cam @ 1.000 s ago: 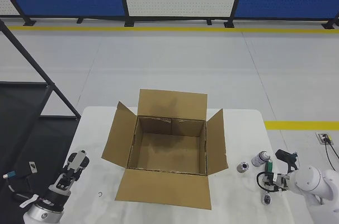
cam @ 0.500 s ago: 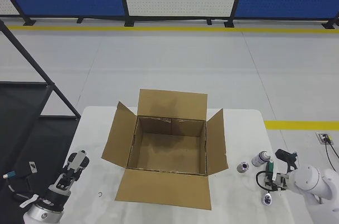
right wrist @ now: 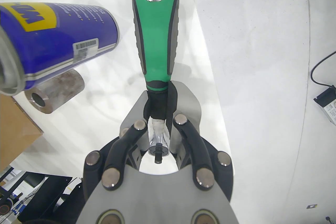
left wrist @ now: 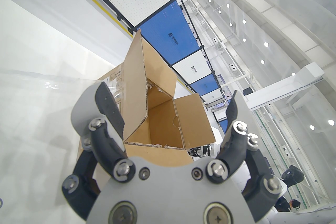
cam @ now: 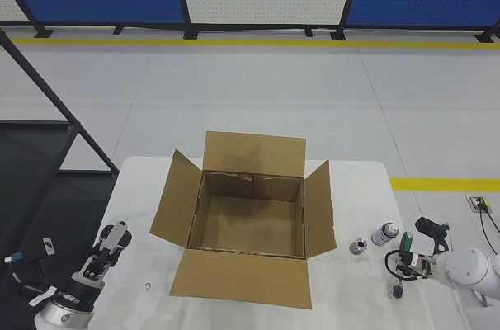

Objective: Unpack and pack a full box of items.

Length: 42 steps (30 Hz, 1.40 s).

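We see a smooth white desk [cam: 357, 190] on a pale grey floor [cam: 258, 82], with the brown cardboard box [cam: 246, 223] open at the desk's middle, its flaps splayed. Our right end effector [right wrist: 160, 109] pinches the neck of a green-handled chrome ratchet [right wrist: 155, 25] near a blue spray can [right wrist: 57, 33] and a dull metal cylinder [right wrist: 56, 93]. The left end effector [left wrist: 169, 99] is spread.

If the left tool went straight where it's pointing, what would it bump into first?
Most likely the cardboard box. The open left tool points right at the box's nearest side flap, and nothing stands in between. How far off the flap is, the wrist view can't settle.
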### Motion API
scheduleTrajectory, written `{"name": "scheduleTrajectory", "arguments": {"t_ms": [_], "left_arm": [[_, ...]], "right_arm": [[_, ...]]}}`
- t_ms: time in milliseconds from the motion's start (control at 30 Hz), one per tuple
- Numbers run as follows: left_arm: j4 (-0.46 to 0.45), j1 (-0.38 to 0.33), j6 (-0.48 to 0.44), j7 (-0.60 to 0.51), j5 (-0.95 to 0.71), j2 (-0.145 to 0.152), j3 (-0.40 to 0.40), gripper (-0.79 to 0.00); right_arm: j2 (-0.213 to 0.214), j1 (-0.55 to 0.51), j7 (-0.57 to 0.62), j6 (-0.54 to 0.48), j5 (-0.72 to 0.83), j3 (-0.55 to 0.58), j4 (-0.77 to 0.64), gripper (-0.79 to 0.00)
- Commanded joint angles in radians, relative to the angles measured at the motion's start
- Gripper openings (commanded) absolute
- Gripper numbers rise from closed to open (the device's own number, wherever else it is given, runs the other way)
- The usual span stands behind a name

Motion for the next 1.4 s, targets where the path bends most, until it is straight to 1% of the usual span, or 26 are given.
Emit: {"name": "scheduleTrajectory", "arguments": {"t_ms": [0, 133, 300, 400, 567, 700, 833, 933, 1033, 1133, 1367], "left_arm": [[0.000, 0.000, 0.000, 0.000, 0.000, 0.000, 0.000, 0.000], [0.000, 0.000, 0.000, 0.000, 0.000, 0.000, 0.000, 0.000], [0.000, 0.000, 0.000, 0.000, 0.000, 0.000, 0.000, 0.000], [0.000, 0.000, 0.000, 0.000, 0.000, 0.000, 0.000, 0.000], [0.000, 0.000, 0.000, 0.000, 0.000, 0.000, 0.000, 0.000], [0.000, 0.000, 0.000, 0.000, 0.000, 0.000, 0.000, 0.000], [0.000, 0.000, 0.000, 0.000, 0.000, 0.000, 0.000, 0.000], [0.000, 0.000, 0.000, 0.000, 0.000, 0.000, 0.000, 0.000], [0.000, 0.000, 0.000, 0.000, 0.000, 0.000, 0.000, 0.000], [0.000, 0.000, 0.000, 0.000, 0.000, 0.000, 0.000, 0.000], [0.000, 0.000, 0.000, 0.000, 0.000, 0.000, 0.000, 0.000]], "right_arm": [[0.003, -0.025, -0.015, -0.006, 0.017, 0.032, -0.034, -0.785], [0.007, -0.100, -0.057, -0.049, 0.094, 0.117, -0.128, -0.785], [0.008, -0.213, -0.112, -0.159, 0.243, 0.240, -0.251, -0.785], [0.008, -0.263, -0.135, -0.186, 0.297, 0.296, -0.306, -0.785], [0.008, -0.307, -0.113, -0.323, 0.442, 0.357, -0.356, -0.785], [0.015, -0.303, -0.048, -0.425, 0.517, 0.379, -0.362, -0.785], [0.018, -0.283, -0.006, -0.529, 0.651, 0.391, -0.351, -0.785], [0.023, -0.263, 0.037, -0.585, 0.748, 0.399, -0.337, -0.785], [0.029, -0.240, 0.075, -0.604, 0.809, 0.399, -0.332, -0.785], [0.038, -0.214, 0.120, -0.582, 0.806, 0.391, -0.341, -0.785], [0.039, -0.210, 0.125, -0.577, 0.801, 0.390, -0.343, -0.785]]}}
